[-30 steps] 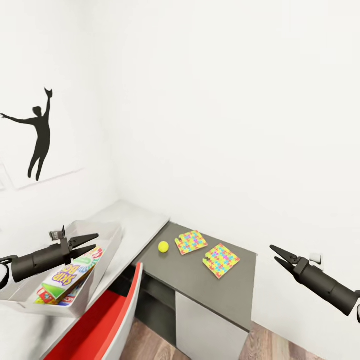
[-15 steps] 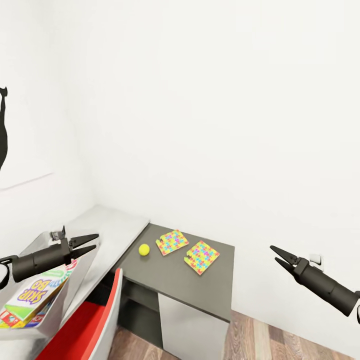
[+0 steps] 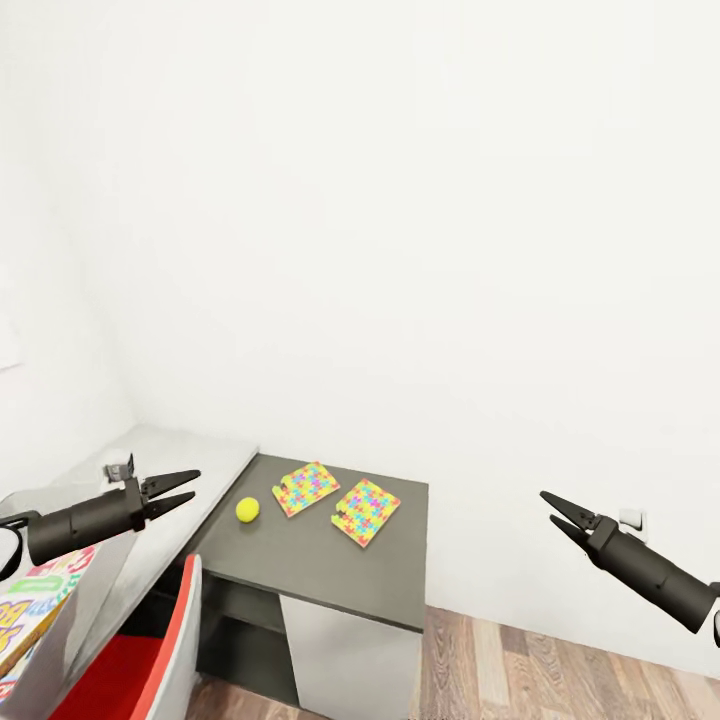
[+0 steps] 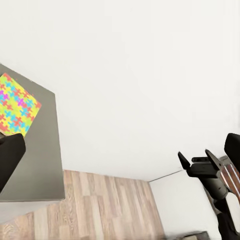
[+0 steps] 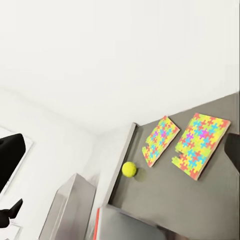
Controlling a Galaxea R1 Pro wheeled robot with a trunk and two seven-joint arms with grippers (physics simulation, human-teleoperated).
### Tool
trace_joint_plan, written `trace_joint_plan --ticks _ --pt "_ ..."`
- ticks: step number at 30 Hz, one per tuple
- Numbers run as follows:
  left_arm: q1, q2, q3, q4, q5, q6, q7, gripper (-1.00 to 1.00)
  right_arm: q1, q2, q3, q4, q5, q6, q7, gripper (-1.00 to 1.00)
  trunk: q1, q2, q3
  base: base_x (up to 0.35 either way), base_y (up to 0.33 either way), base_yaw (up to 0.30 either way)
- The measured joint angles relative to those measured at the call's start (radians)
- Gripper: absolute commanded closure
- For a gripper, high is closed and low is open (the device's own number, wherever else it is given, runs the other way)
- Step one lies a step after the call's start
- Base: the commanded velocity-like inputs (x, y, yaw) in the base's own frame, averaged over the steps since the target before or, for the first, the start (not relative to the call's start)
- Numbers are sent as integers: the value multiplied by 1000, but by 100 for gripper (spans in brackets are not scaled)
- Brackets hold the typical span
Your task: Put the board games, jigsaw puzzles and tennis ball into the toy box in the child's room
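Dark grey tabletop, the lower section of the table [image 3: 320, 570], now sits lower left of centre in my head view. The whole picture has slid leftwards over the last second, so it is my camera that has turned right, not the toys that have moved. The wall silhouette has left the frame, and the toy box [image 3: 50, 650] has slipped to the bottom left corner, with one board game [image 3: 25, 610] showing inside it.

On the dark section lie the tennis ball [image 3: 247, 510] and the two jigsaw puzzles, the nearer puzzle [image 3: 366, 512] and the farther puzzle [image 3: 305, 488], just beside each other and apart from the ball. My right wrist view shows all three as well.

My left gripper [image 3: 178, 488] hangs over the pale part of the table, its fingers wide open and holding nothing. My right gripper [image 3: 556, 512] hovers at the right of the frame, well apart from the table, wide open and likewise empty.

I judge I am lining up on the remaining table toys; the ball or a puzzle comes next.
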Motion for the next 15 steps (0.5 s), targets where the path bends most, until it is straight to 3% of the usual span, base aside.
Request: trace_joint_plan --ticks 15 --pt "0 0 -1 0 0 0 0 -100 0 1 0 18 1 -1 -1 -100 0 0 0 0 0 -286"
